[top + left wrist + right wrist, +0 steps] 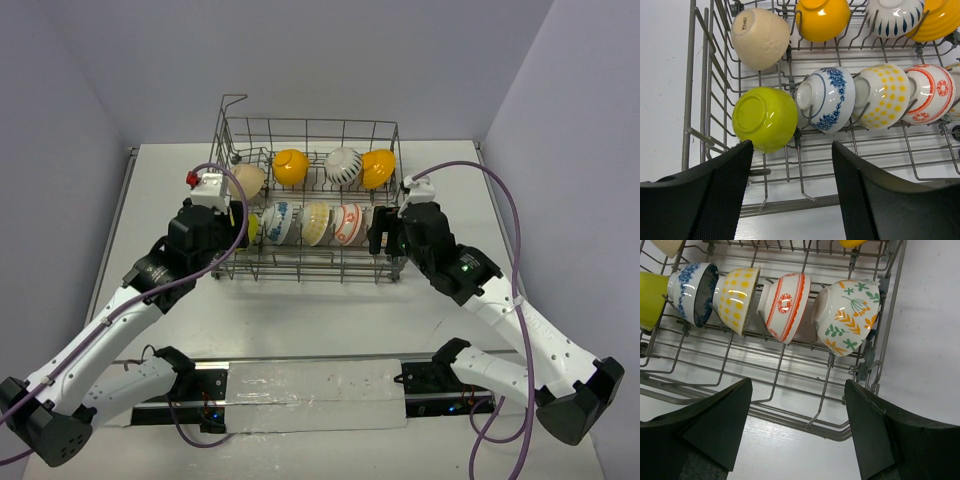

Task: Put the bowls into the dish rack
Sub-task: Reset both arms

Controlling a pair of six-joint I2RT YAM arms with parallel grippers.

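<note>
The grey wire dish rack [310, 268] stands mid-table with several bowls on edge between its tines. The back row holds a tan bowl [760, 37], an orange-yellow bowl [822, 19], a white striped bowl [895, 17] and a second orange-yellow bowl [935, 22]. The front row holds a lime green bowl [765, 119], a blue-patterned bowl [827, 99], a yellow-dotted bowl [882, 96], a red-and-white bowl [785, 306] and a leaf-patterned bowl [847, 315]. My left gripper [792, 145] is open and empty over the rack's front left corner. My right gripper [797, 382] is open and empty over its front right corner.
The rack's raised corner handle [232, 100] stands at the back left. Grey walls close in the table on the left, back and right. Purple cables [500, 200] loop from both wrists. The arm bases sit on a rail [310, 385] at the near edge.
</note>
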